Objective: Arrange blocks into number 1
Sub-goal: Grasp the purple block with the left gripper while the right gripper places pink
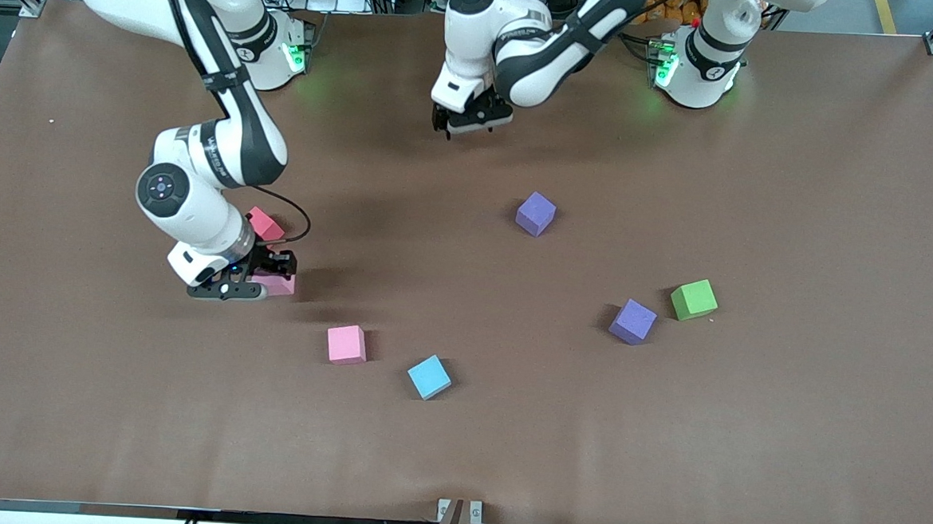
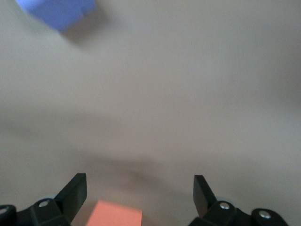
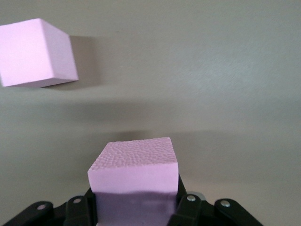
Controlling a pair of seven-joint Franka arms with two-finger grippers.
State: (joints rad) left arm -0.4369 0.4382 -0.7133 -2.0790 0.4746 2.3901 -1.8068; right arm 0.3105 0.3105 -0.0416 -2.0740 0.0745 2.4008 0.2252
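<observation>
The number 1 looks barely begun: the right gripper (image 1: 262,277) clamps a pink block (image 3: 134,172) low at the table's (image 1: 784,454) eight o'clock, the left gripper (image 1: 474,119) moves wide open over an orange block (image 2: 114,214), and the other blocks lie scattered.

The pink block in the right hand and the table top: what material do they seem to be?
Pink block: likely foam, matte, with a finely pebbled top and no shine. Table top: a smooth brown matte sheet; the material is unclear. The right hand grips the block.
</observation>
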